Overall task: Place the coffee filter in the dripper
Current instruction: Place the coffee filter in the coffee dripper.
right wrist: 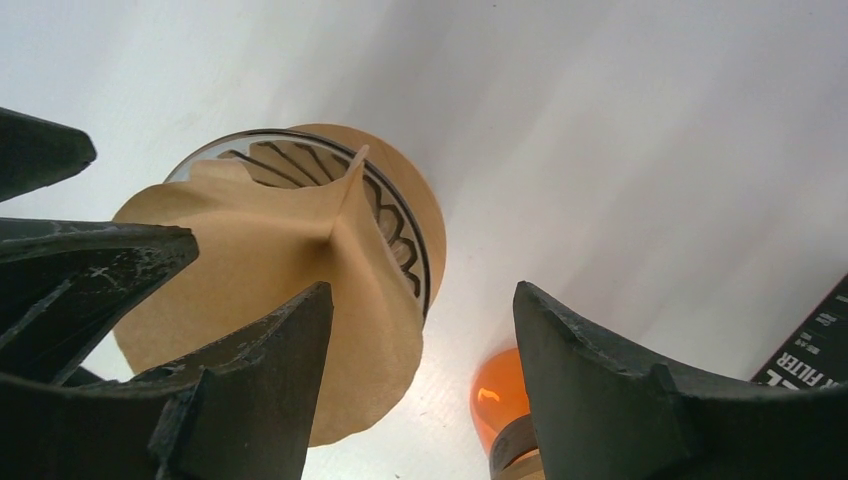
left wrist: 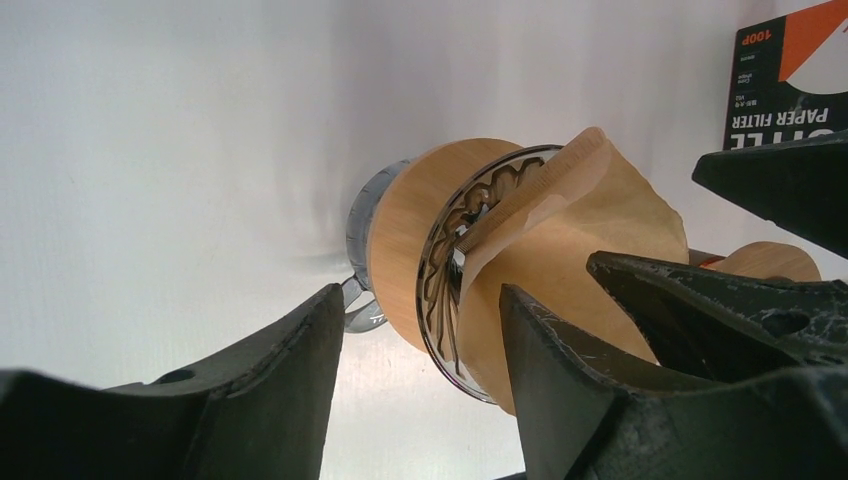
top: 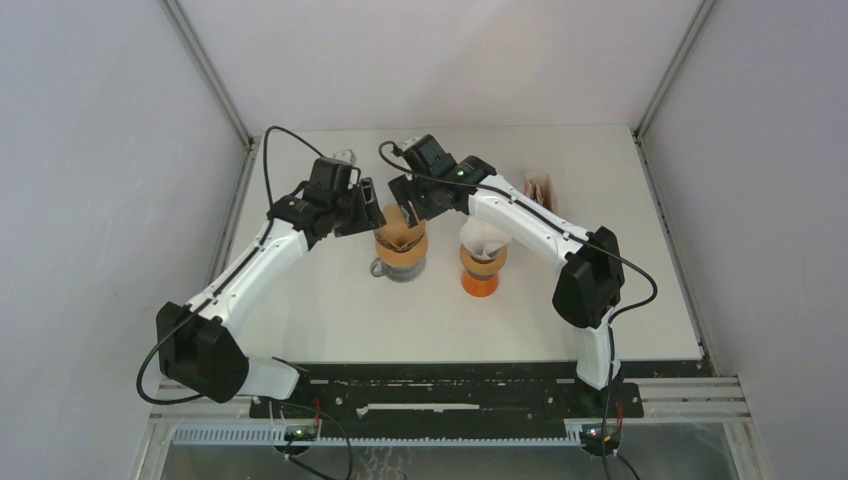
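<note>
A brown paper coffee filter (top: 398, 234) stands in the glass dripper (top: 402, 258), which has a wooden collar, at mid table. The filter's creased upper part sticks out past the rim. In the left wrist view the filter (left wrist: 590, 225) bulges out of the dripper's rim (left wrist: 440, 270). My left gripper (top: 370, 215) is at the dripper's left, open (left wrist: 420, 340), with the rim showing between its fingers. My right gripper (top: 412, 205) hangs just behind the filter, open (right wrist: 420, 340); its left finger (right wrist: 285, 375) is in front of the filter (right wrist: 250, 260). Neither gripper holds anything.
An orange dripper (top: 480, 278) with a white filter (top: 484, 240) in it stands just right of the glass one. A box of paper filters (top: 538, 190) stands at the back right. Each wrist view shows the other arm's fingers close by.
</note>
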Available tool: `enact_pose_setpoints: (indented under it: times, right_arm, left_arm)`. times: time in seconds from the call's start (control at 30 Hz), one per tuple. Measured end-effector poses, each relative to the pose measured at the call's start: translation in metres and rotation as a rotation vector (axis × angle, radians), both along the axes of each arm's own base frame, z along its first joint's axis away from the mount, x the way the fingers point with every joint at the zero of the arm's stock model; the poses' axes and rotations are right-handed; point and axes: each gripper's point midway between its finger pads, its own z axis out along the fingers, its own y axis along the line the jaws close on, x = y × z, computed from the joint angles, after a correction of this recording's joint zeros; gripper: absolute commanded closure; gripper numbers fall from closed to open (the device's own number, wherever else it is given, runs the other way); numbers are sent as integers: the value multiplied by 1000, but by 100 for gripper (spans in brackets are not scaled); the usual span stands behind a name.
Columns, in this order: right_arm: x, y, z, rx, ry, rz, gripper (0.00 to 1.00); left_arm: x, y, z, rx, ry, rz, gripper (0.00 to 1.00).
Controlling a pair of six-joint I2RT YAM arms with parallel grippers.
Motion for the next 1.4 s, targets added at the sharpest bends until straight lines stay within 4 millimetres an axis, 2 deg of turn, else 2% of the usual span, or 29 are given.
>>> enact_pose_setpoints:
  times: [0.27, 0.7, 0.9, 1.4]
  right_arm:
    - [5, -6, -3, -33, -20, -21, 25]
    - [2, -10, -38, -95, 33, -21, 25]
    - [3, -9, -39, -92, 30, -20, 25]
    - [3, -6, -38, -84, 29, -15, 25]
  left_arm:
    - [2, 1, -5, 14, 11, 7, 40]
    - [-2, 6, -24, 45, 51, 18, 43]
    - [-5, 7, -35, 50, 65, 18, 43]
    - [-4, 7, -35, 48, 60, 17, 40]
